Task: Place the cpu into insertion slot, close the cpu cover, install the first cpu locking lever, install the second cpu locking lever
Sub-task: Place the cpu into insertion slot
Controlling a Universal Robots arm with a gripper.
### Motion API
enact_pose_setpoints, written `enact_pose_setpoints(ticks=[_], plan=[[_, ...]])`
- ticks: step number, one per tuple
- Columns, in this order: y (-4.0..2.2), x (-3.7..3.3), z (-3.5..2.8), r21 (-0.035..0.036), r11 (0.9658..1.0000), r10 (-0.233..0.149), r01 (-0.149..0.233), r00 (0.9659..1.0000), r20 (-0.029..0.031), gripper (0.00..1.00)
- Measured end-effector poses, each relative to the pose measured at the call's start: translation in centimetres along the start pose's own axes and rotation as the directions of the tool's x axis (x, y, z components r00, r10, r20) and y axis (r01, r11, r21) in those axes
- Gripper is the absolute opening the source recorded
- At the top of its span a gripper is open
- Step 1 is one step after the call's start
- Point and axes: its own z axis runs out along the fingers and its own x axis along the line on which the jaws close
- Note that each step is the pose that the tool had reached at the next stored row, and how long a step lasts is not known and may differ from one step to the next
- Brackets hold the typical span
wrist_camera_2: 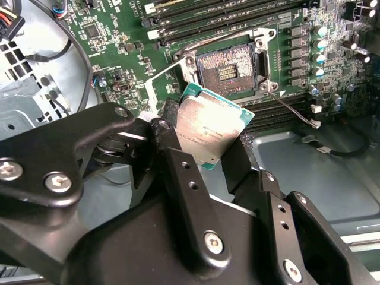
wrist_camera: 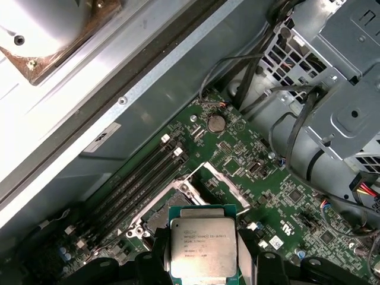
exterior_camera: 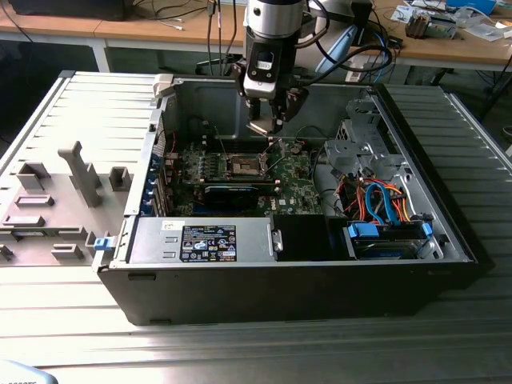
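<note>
**Chip held over an open socket**

The cpu is in the air, clear of the board and not yet seated. Its silvery face is toward the camera in both wrist views, with a green rim showing round the edge. The hand is closed on it, its black fingers pressing two opposite edges. That grip probably keeps the metal face and the underside contacts untouched. It also seems to let the chip hang at a slight tilt in the second wrist view.

Just beyond the chip lies the insertion slot, with its dark centre and fine contact field bare inside the silvery rim. Nothing lies in it. The cpu cover appears to stand swung up at one side of the socket, which would explain why the opening is fully exposed. A thin wire, probably a locking lever, juts loose from a socket corner, seemingly unlatched for the same reason.

The slot sits in the green circuit board, beside the long black memory slots. In the exterior view the hand hangs inside the open computer case, above the slot. The case lies on its side on the ridged metal bench, so the board faces up.
</note>
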Motion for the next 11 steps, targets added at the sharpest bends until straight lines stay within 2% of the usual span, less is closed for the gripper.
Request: enact_pose_setpoints(ticks=[11], plan=[[0.0, 0.0, 0.01, -0.0007, 0.9994, 0.034, -0.034, 0.9994, 0.0025, 0.54]])
